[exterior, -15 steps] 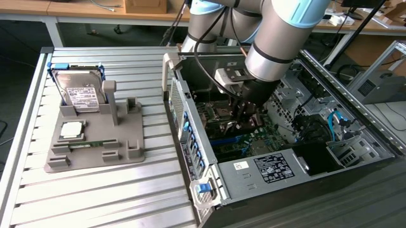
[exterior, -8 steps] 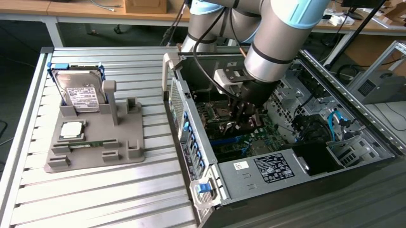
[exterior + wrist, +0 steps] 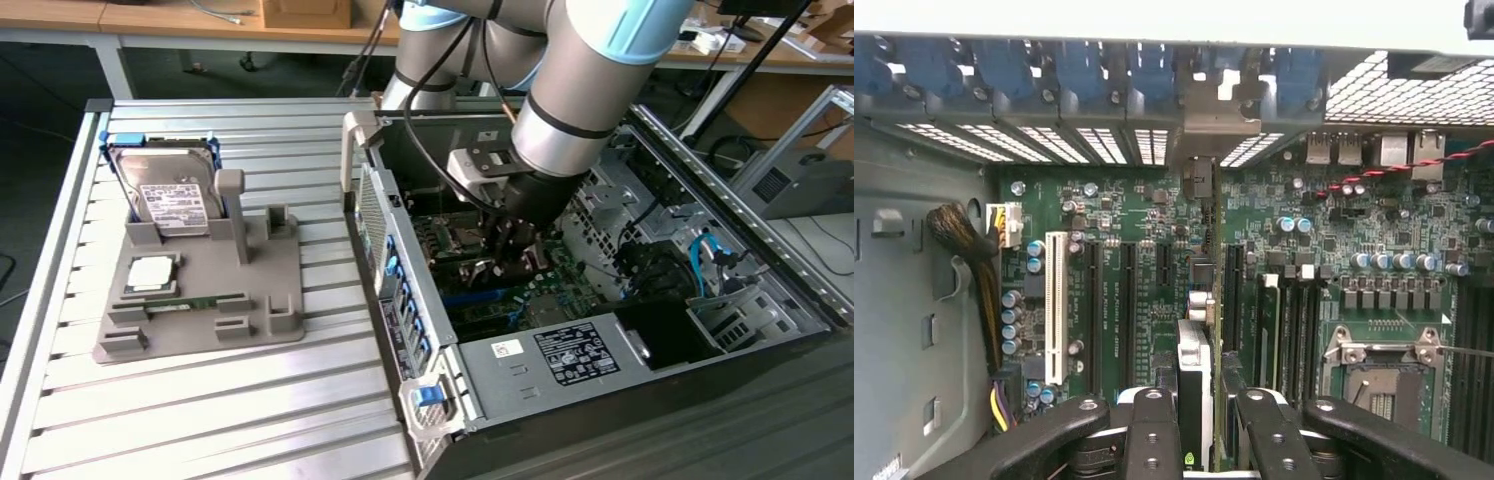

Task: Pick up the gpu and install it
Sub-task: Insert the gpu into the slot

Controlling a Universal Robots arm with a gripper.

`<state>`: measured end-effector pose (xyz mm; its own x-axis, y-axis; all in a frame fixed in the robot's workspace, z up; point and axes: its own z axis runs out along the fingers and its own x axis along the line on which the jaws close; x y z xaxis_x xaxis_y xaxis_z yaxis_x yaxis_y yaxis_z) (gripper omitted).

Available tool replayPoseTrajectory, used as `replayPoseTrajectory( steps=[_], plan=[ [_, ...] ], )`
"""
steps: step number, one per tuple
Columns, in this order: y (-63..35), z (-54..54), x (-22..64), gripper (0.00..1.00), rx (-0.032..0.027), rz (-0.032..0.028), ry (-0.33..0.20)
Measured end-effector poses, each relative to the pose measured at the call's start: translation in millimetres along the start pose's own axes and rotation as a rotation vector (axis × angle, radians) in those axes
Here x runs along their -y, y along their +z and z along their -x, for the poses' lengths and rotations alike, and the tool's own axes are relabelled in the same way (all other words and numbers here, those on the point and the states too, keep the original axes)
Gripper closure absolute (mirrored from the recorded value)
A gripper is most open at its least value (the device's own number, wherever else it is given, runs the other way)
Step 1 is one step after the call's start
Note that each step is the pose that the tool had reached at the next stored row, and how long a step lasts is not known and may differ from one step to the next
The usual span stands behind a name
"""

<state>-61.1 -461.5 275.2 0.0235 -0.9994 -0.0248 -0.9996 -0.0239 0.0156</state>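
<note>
pincer: pincer point(image 3: 1199, 430) is down inside the open pc case point(image 3: 747, 215), fingers point(image 3: 1154, 435) pinching the gpu point(image 3: 1194, 375) from both sides. Not spread wide, not fully together either, just clamped on the card.

gpu: held edge-on, so in the wrist view it reads as a thin strip running up toward the rear slot openings point(image 3: 1104, 140). Its metal bracket point(image 3: 1199, 110) sits up at the back wall of the case. In the exterior view the card is mostly hidden behind the arm point(image 3: 587, 90).

step in hand: imo this is seating the card, not picking it.

how to do it well: keep the card square to the board point(image 3: 1334, 240), bottom edge lined up w/ one long black slot point(image 3: 1231, 290), not straddling two. Bracket tab needs to line up w/ its opening at the back. Press straight down, no twist.

can't tell: whether the edge is already in the slot, the fingers block that bit.

watch out: cable bundle point(image 3: 969, 250) and the white slot point(image 3: 1057, 305) are off to one side, prob no issue.

table: drive point(image 3: 167, 195) and the other parts sit on the grey holder point(image 3: 267, 290), well apart from the case.
</note>
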Motion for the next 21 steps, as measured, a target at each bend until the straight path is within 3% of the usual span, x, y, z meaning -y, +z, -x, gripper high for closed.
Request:
replayPoseTrajectory(
  steps=[14, 18, 21],
  plan=[
    [2.8, 2.2, -3.8, 0.73, -0.0003, -0.0004, 0.024],
    [3.1, 2.6, -3.9, 0.73, -0.0136, -0.0004, 0.024],
    [3.2, 4.8, -3.9, 0.73, -0.0148, -0.0004, 0.025]
  ],
)
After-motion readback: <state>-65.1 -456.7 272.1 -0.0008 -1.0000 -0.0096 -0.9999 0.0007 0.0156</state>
